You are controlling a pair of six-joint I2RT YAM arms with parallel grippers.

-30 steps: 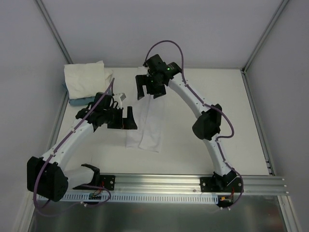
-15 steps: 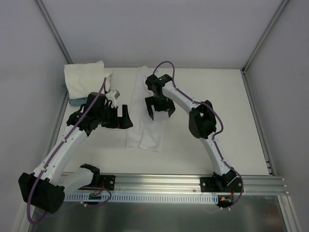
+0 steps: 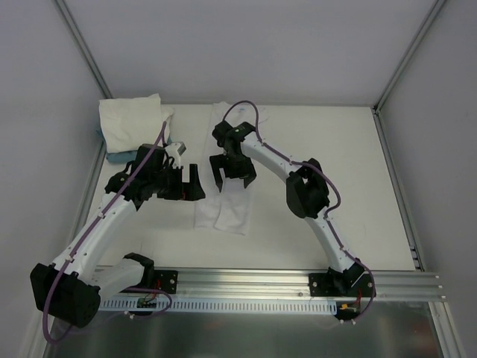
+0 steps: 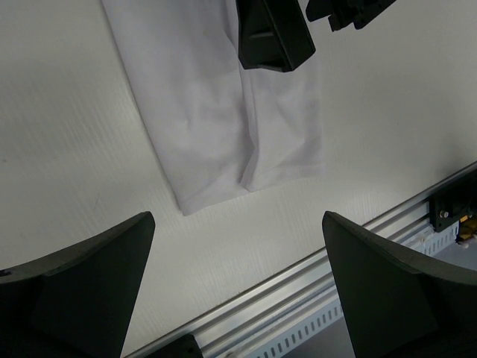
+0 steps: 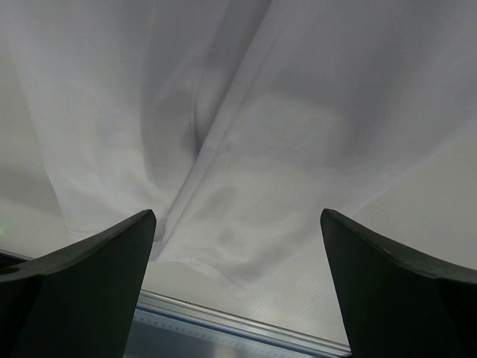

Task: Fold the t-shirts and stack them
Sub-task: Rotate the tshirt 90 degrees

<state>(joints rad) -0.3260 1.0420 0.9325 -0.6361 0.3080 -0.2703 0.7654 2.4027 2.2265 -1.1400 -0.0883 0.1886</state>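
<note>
One white t-shirt (image 3: 223, 212) lies folded into a long narrow strip down the middle of the table, from the back edge toward the front rail. My right gripper (image 3: 232, 177) hovers open over the strip's middle, and its wrist view shows mostly creased cloth (image 5: 246, 142) between the wide-apart fingers (image 5: 89, 291). My left gripper (image 3: 191, 185) is open just left of the strip, over bare table. In the left wrist view the strip's near end (image 4: 216, 119) lies ahead of the open gripper (image 4: 236, 218). A pile of white t-shirts (image 3: 133, 119) sits at the back left corner.
A teal-blue flat item (image 3: 119, 156) peeks out under the pile. An aluminium rail (image 3: 298, 280) with the arm bases runs along the near edge. Grey walls and frame posts (image 3: 86, 56) close in the table's back and sides.
The right gripper came from the strip's far end toward me and lower, over its middle. The strip's far end now lies flat at the back. The left gripper shifted slightly left.
</note>
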